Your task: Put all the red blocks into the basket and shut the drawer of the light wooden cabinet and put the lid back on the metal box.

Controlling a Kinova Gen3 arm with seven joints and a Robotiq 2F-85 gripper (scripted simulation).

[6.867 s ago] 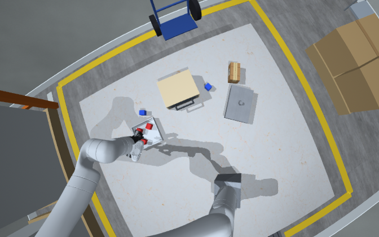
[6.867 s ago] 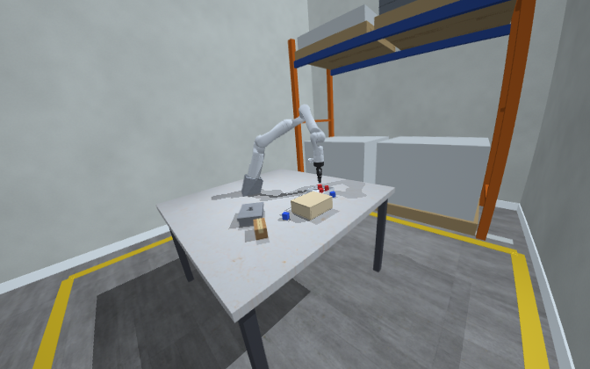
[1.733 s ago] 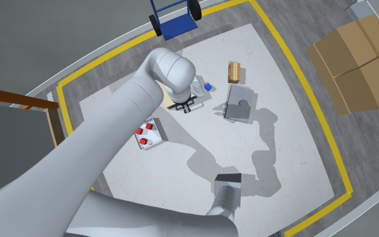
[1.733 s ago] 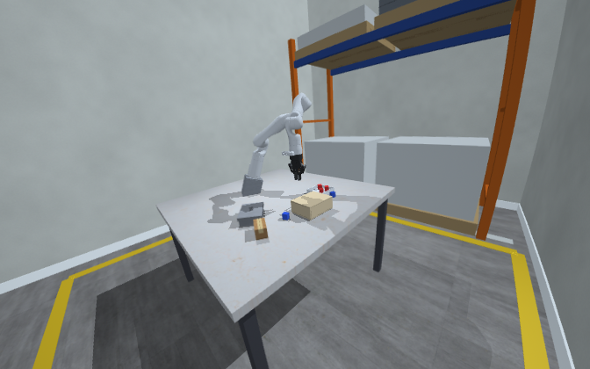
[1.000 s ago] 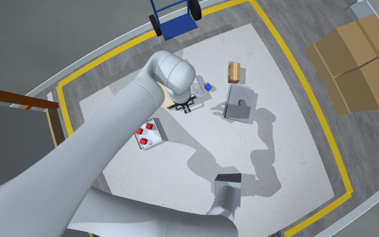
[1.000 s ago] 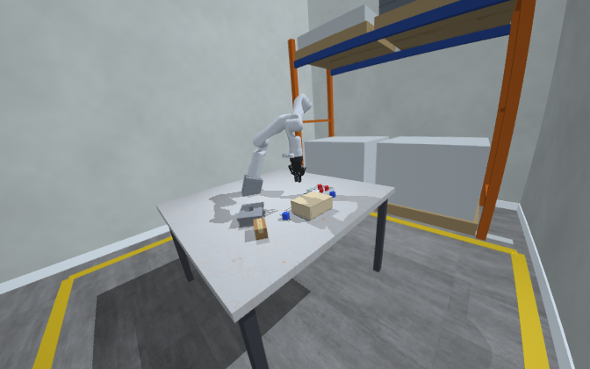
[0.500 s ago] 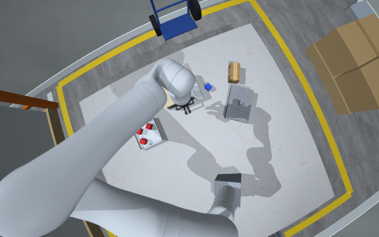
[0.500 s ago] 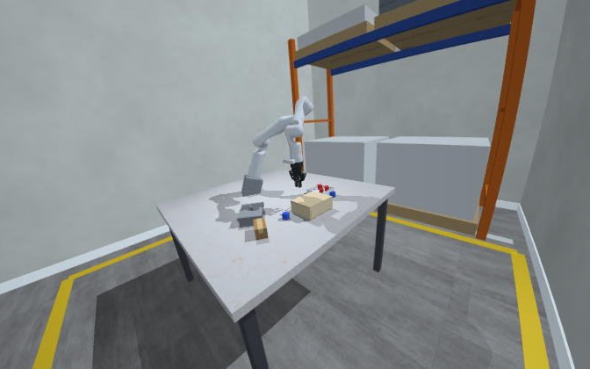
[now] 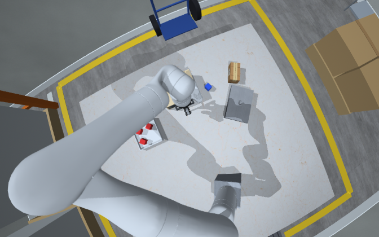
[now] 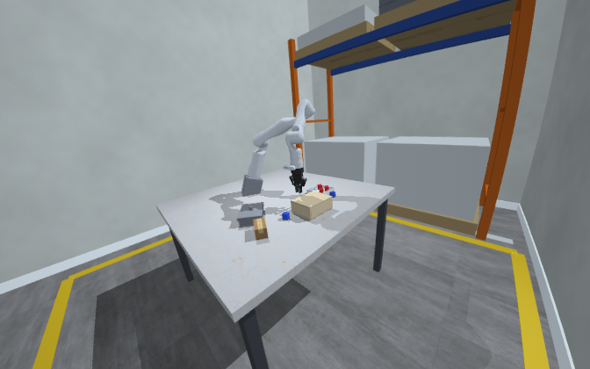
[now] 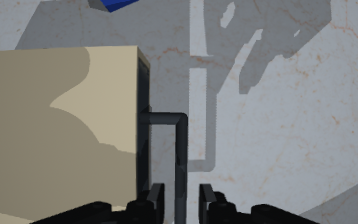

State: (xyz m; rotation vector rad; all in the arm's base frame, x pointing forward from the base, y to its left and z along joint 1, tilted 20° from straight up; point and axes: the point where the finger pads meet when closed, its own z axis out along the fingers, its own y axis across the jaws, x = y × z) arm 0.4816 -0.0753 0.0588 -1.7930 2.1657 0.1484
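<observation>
My gripper (image 9: 188,113) (image 10: 298,189) (image 11: 181,198) is open with a narrow gap and empty, pointing down beside the light wooden cabinet (image 9: 170,101) (image 10: 310,206) (image 11: 106,125). In the wrist view the cabinet's dark handle (image 11: 181,145) runs between the fingertips, seemingly below them. The drawer looks shut. The basket (image 9: 155,134) holds three red blocks: one (image 9: 149,126) (image 10: 320,186), another (image 9: 139,131) and a third (image 9: 143,141). The arm hides part of the basket. The grey metal box (image 9: 237,110) (image 10: 250,213) has its knobbed lid on. Its inside is hidden.
A blue block (image 9: 208,86) (image 10: 285,215) (image 11: 116,5) lies near the cabinet. Another blue block (image 10: 333,194) is near the basket; whether it touches it is unclear. A small cardboard box (image 9: 234,72) (image 10: 260,228) stands beside the metal box.
</observation>
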